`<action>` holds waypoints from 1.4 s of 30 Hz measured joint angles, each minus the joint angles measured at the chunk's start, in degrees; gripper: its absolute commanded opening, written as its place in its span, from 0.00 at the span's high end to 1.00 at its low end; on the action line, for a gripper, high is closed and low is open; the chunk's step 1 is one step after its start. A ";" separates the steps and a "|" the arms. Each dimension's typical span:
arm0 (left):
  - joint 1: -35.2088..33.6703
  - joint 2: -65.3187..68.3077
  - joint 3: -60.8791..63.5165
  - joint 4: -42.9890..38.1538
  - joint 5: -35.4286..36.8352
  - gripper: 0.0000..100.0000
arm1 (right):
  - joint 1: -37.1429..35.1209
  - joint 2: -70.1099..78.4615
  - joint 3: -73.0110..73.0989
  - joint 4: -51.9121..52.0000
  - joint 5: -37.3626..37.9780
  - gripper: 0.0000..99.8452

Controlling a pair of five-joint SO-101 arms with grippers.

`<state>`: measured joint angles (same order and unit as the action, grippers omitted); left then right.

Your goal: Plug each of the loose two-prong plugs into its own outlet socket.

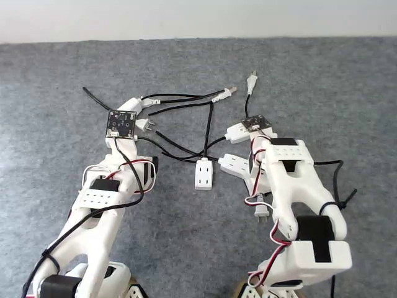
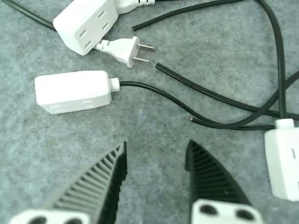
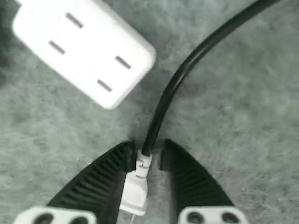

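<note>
In the left wrist view my left gripper (image 2: 156, 151) hangs open above bare carpet. Beyond it lie a white outlet block on a black cord (image 2: 74, 91), a second white outlet block (image 2: 84, 21) and a loose two-prong plug (image 2: 126, 49) between them. My right gripper (image 3: 145, 149) is shut on another white two-prong plug (image 3: 134, 189) whose black cord (image 3: 187, 70) runs away from it. A white outlet block (image 3: 84, 46) lies just ahead of it. From above, more loose plugs (image 1: 226, 94) (image 1: 251, 81) lie at the far side.
Black cords (image 1: 186, 152) cross the grey carpet between the arms. An outlet block (image 1: 203, 172) lies in the middle and another (image 1: 232, 164) beside the right arm (image 1: 298, 186). The gripped plug lies at that arm's fingertips.
</note>
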<state>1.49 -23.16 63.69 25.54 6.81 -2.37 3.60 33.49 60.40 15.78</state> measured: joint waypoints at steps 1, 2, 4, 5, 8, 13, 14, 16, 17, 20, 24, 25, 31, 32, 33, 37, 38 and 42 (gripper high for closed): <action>0.00 0.00 0.00 0.00 0.00 0.81 | 0.09 0.00 0.00 -0.18 0.00 0.99; 0.00 0.00 0.00 0.00 0.00 0.81 | 0.18 0.00 0.00 -0.26 0.00 0.99; 0.09 0.00 0.00 0.00 0.00 0.81 | 0.44 0.00 0.00 -0.44 0.00 0.99; 0.18 0.00 0.00 0.00 0.00 0.81 | 0.44 0.00 0.00 -0.44 0.00 0.99; 0.00 0.00 0.00 0.00 0.00 0.81 | 0.88 0.00 0.00 -0.44 0.00 0.99; 0.09 0.00 0.00 0.00 0.00 0.81 | 1.85 0.00 0.00 -0.44 0.00 0.99; 0.09 0.00 0.00 0.00 0.00 0.81 | 1.85 0.00 0.00 -0.44 0.00 0.99; 0.00 0.00 0.00 0.00 0.00 0.81 | 1.76 0.00 0.00 -0.44 0.44 0.99; 0.00 0.00 0.00 0.00 0.00 0.81 | 1.76 0.00 0.00 -0.44 0.79 0.99; 0.00 0.00 0.00 0.00 0.00 0.81 | 0.88 -1.49 0.00 1.05 0.79 0.99; 0.09 0.00 0.00 0.00 0.00 0.81 | -4.22 -8.44 0.00 5.27 -0.88 0.99; 0.09 0.00 0.00 0.00 0.00 0.81 | -5.71 -10.64 0.00 6.68 -1.32 0.99; 0.00 0.88 -0.35 0.00 0.00 0.81 | -15.82 -23.74 0.00 14.24 -4.04 0.99; -0.44 2.02 -1.14 0.00 0.00 0.81 | -17.32 -25.93 0.09 15.30 -4.13 0.99; -1.05 3.60 -2.29 0.18 0.00 0.82 | -18.81 -28.04 0.09 16.18 -4.31 0.99; -1.41 11.43 -10.46 5.45 2.29 0.90 | -24.44 -35.69 0.09 17.93 -4.57 0.99; -1.41 13.54 -12.57 6.86 2.64 0.90 | -25.58 -37.19 0.09 17.93 -5.10 0.99; -1.23 19.69 -19.25 9.85 3.08 0.91 | -30.07 -41.32 0.09 18.11 -6.77 0.99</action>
<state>0.26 -3.47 44.44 35.38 9.89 -32.44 -37.71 33.58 78.51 9.01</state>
